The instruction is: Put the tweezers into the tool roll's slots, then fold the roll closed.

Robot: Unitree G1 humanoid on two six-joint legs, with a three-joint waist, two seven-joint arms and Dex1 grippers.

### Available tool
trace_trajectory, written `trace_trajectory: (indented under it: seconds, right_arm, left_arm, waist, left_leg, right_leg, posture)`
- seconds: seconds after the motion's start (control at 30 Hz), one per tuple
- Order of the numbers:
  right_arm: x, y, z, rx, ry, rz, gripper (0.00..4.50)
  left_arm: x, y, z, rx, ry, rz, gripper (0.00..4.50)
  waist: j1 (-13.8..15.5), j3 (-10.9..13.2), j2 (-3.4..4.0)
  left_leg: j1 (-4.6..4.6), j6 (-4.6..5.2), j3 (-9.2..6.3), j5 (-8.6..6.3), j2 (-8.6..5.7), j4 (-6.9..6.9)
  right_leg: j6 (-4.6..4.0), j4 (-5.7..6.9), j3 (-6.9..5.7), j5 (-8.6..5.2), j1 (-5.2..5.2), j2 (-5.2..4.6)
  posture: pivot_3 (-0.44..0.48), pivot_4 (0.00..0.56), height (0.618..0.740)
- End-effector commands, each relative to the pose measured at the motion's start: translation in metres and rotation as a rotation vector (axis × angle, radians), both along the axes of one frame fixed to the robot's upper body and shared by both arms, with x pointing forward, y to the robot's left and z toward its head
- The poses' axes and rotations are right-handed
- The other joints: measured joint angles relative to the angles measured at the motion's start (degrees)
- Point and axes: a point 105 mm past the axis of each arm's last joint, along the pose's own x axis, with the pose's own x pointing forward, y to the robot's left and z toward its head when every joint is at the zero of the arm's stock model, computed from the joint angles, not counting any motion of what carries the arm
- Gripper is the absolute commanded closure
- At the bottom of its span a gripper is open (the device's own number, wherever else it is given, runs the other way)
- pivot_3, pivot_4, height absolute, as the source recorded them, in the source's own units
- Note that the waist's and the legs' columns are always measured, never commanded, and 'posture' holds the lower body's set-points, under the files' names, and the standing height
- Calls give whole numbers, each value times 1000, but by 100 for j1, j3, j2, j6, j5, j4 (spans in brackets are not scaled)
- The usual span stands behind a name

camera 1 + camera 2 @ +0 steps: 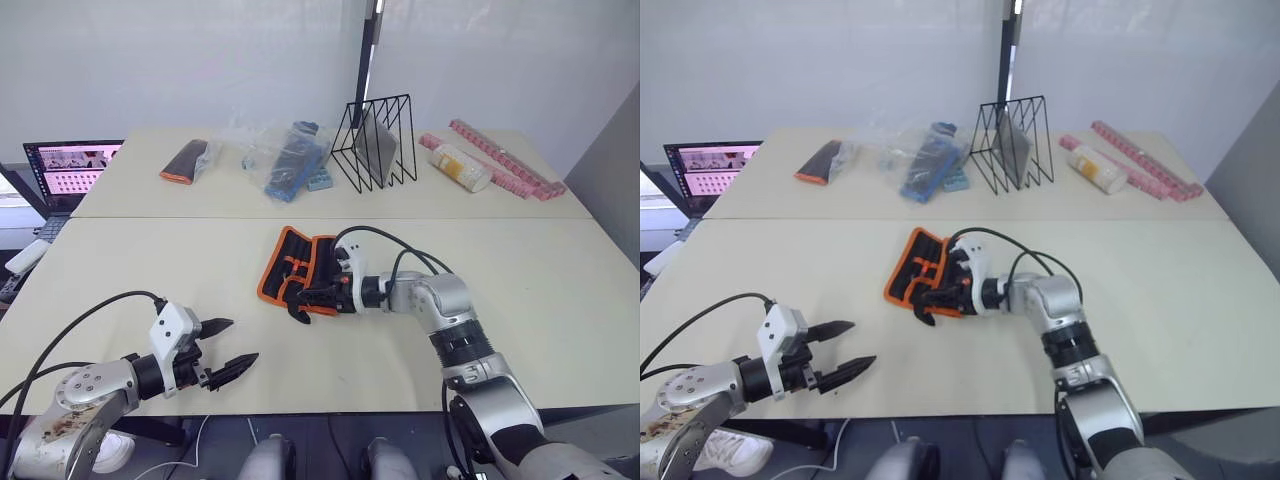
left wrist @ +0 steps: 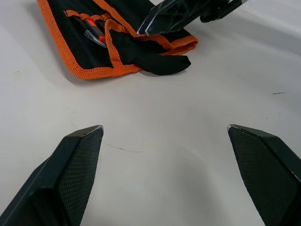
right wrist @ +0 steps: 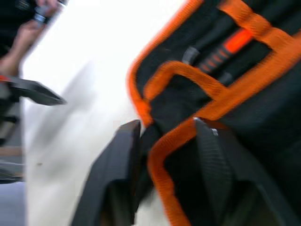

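Two pale cream benches (image 1: pixel 560 290) stand end to end before a white wall, and the black fabric tool roll with orange edge trim (image 1: pixel 298 268) lies partly folded near the middle of the near bench. At its near edge the right gripper (image 1: pixel 312 297) holds its two black fingers open over the roll's trimmed flap, while the left gripper (image 1: pixel 225 347) hovers spread wide near the front edge, well apart from the roll. A red and black tool handle shows tucked in the roll's slots.

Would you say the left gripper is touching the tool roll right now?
No: the left gripper hangs open over bare table, well apart from the tool roll.
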Motion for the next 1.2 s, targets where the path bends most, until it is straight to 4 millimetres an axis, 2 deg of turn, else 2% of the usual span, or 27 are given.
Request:
trace_trajectory:
  seconds: [0.03, 0.1, 0.23, 0.27, 0.4, 0.6, 0.77, 0.87, 1.0, 1.2]
  right_arm:
    - [2, -11, 54, 181, -189, 15, 1193]
    - [3, -25, 74, 243, -254, 2, 532]
    - [9, -44, 81, 244, -352, -44, 532]
    - [10, -47, 77, 219, -382, -50, 1135]
    - [1, -44, 47, 97, -497, 18, 2432]
    - [-3, -34, 3, -31, -546, 80, 4467]
    - [2, -37, -25, -136, -524, 75, 4467]
    - [1, -40, -40, -209, -520, 101, 4467]
    - [0, -40, -44, -227, -513, 107, 4467]
    - [-1, -39, -44, -231, -516, 106, 4467]
  left_arm:
    - [4, 0, 7, 12, -36, -23, 0]
    - [6, 1, 8, 7, -38, -22, 0]
    - [11, 2, 12, -15, -41, -14, 0]
    - [12, 3, 13, -23, -42, -11, 0]
    - [17, 2, 18, -79, -37, 5, 0]
    - [25, 1, 24, -173, -9, 49, 0]
    - [32, 6, 26, -225, 27, 98, 0]
    - [44, 12, 20, -255, 98, 165, 0]
    - [66, 10, 29, -378, 134, 205, 0]
    - [88, 0, 30, -423, 198, 209, 0]
  waist:
    - [8, 1, 0]
    - [20, 1, 0]
    - [11, 0, 0]
    - [8, 0, 0]
    - [5, 0, -1]
    - [-6, 1, -2]
    - [11, 1, -2]
    - [14, 1, -2]
    - [23, -2, -8]
    - [9, -5, -14]
  left_leg:
    - [-1, 0, 0, 0, 0, 0]
    - [-1, 0, -1, 0, -1, 0]
    - [-1, 0, -3, 0, -1, 0]
    - [-1, 0, -2, 0, -1, -1]
    - [-1, 0, -1, 0, 0, -3]
    - [-4, -4, 0, 2, 3, -1]
    - [-4, -9, -2, 5, 1, 1]
    - [-3, -10, -4, 6, 0, 2]
    - [4, -13, -15, 8, -2, 5]
    - [4, -18, -16, 10, -3, 6]
  right_leg:
    - [0, 0, 0, 0, 0, 0]
    - [1, -2, 0, 0, -1, -1]
    - [2, -4, -1, 1, 1, 0]
    - [2, -3, -1, 1, 3, 0]
    - [1, 0, 0, 1, 8, 1]
    - [1, 1, 2, 2, 7, 4]
    - [1, 1, 2, 2, 8, 3]
    - [1, 0, 2, 2, 7, 3]
    - [2, 0, -2, 2, 7, 7]
    - [0, 13, 1, 3, 20, 9]
  posture:
    - [0, 150, 685]
    - [0, 150, 685]
    - [0, 150, 685]
    - [0, 150, 685]
    - [0, 150, 685]
    - [0, 150, 685]
    - [0, 150, 685]
    - [0, 150, 685]
    - [0, 150, 685]
    - [0, 150, 685]
